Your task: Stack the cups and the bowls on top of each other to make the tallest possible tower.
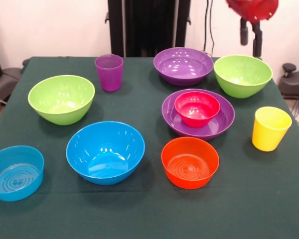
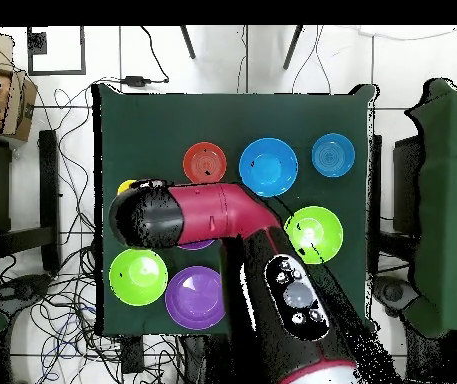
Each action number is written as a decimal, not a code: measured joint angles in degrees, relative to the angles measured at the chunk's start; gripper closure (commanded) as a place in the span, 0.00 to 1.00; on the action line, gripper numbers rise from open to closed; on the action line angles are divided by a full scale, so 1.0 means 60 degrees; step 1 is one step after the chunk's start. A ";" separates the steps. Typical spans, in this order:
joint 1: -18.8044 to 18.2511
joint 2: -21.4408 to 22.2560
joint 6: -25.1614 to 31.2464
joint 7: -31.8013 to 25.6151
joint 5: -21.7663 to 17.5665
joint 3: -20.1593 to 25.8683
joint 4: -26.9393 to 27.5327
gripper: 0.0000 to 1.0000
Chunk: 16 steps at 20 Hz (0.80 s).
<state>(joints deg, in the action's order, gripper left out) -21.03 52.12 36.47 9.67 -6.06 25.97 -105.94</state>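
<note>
Table (image 1: 139,219) carries all task pieces. Arm (image 2: 222,215) is seen raised over table's right side, about midway between front and back. Tower (image 1: 198,114): red-pink bowl (image 1: 197,107) nested in wide purple bowl (image 1: 217,122). Lime bowl (image 1: 242,74) is judged nearest piece, lying behind tool (image 1: 251,37); tower lies past it, toward camera. Tool is seen empty; fingers are spread apart.

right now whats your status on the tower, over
Gripper raised between the far lime green bowl and the yellow cup, holding nothing; fingers open. Tower just begun: red-pink bowl nested in wide purple bowl. Nothing blocking; other bowls and cups stand separate.
</note>
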 measured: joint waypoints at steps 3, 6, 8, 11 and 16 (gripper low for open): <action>0.0438 0.0296 -0.0536 0.2016 0.0670 -0.0664 -0.0159 0.00; 0.0786 0.0403 -0.1550 0.4012 0.1289 -0.1223 -0.0430 0.00; 0.1026 0.0347 -0.2806 0.5690 0.1788 -0.1623 -0.0721 0.00; 0.1263 0.0020 -0.4300 0.7507 0.2320 -0.1984 -0.0930 0.00; 0.1719 -0.0590 -0.5445 0.9665 0.3020 -0.2543 -0.0940 0.00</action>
<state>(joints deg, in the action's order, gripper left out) -10.72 48.58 3.80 67.66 12.07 10.71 -111.58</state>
